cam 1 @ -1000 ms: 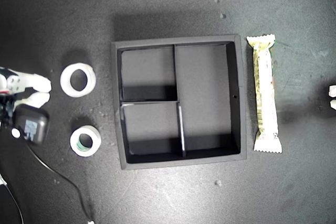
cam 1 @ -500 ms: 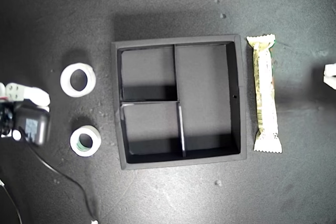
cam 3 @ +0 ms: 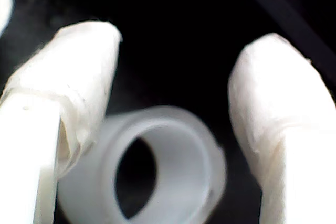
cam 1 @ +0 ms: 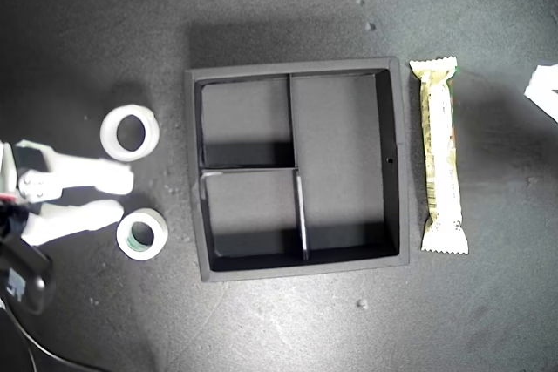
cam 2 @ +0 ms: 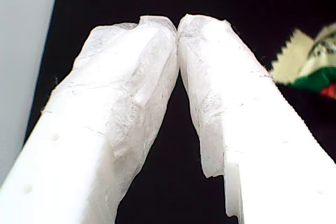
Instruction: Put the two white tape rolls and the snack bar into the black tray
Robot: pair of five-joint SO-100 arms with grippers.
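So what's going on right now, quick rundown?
First pincer shut, empty, near snack bar. Second pincer open between tape rolls. Tray empty, nothing blocking.

I am finding no text I can read anywhere; the snack bar [cam 1: 439, 156] is showing greenish print along its wrapper, too small to make out; in my first wrist view its end [cam 2: 310, 59] is showing only green and red colour.

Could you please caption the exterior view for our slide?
Empty black tray flanked by two tape rolls and snack bar; open second gripper nearing rolls.
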